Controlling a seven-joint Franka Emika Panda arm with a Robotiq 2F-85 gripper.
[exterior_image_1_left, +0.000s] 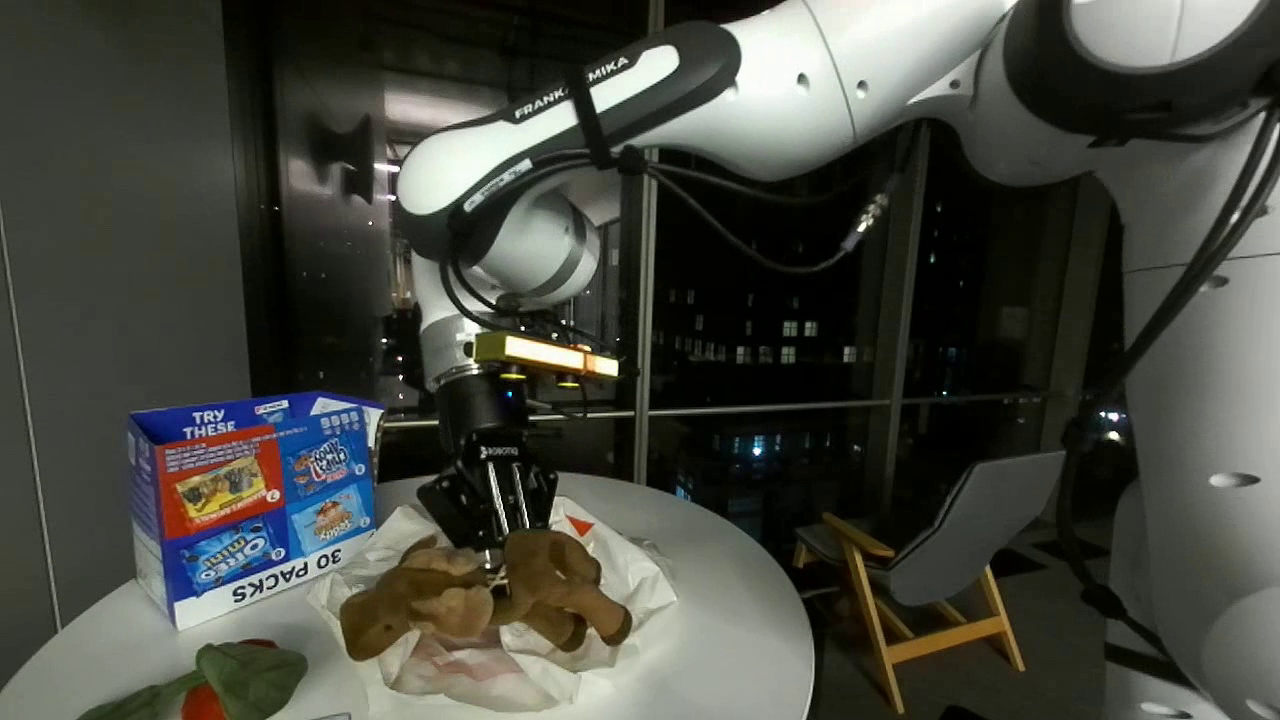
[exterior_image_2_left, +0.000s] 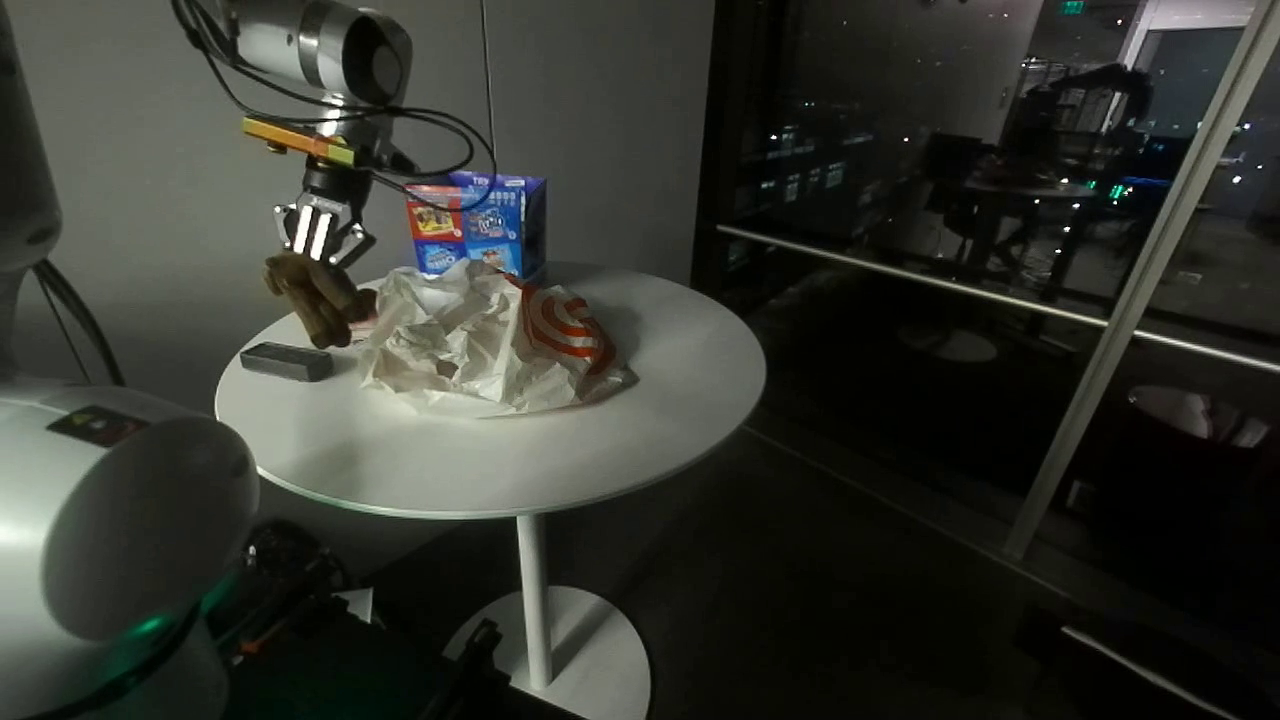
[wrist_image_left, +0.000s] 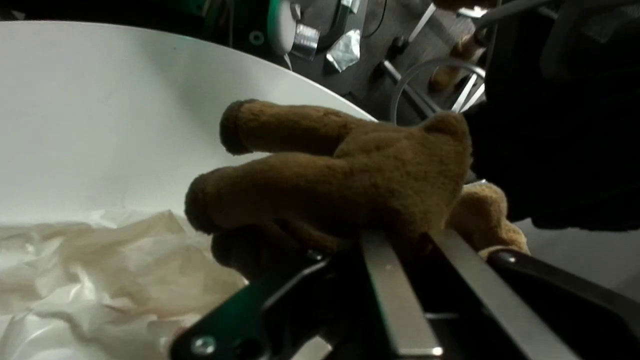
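A: What is biggest here?
B: The arm (exterior_image_1_left: 770, 85), white, reaching down over the table (exterior_image_2_left: 480, 460), which is round and white too.
A: What takes up the most room on the table?
B: A bag (exterior_image_2_left: 470, 350), pale and crumpled, with a red mark on it. Next in size comes the box (exterior_image_1_left: 270, 510), blue, standing upright just beside the bag.
A: And the toy (exterior_image_1_left: 550, 575)?
B: The toy, brown and plush, is at the low end of the arm. It overlaps the bag in both exterior views; whether it rests on the bag, I can't tell.
A: So the gripper (exterior_image_1_left: 495, 572) has it?
B: Yes. The gripper points downward and pinches the toy between its two sides.
A: Anything smaller about?
B: A block (exterior_image_2_left: 285, 362), dark grey, lying on the table near the bag.
A: Now the fingers (wrist_image_left: 381, 255). How wide apart?
B: Nearly together. In the wrist view the fingers run side by side into the toy, a narrow gap between them, and brown plush fills it at the far end. The very tips are sunk out of sight.
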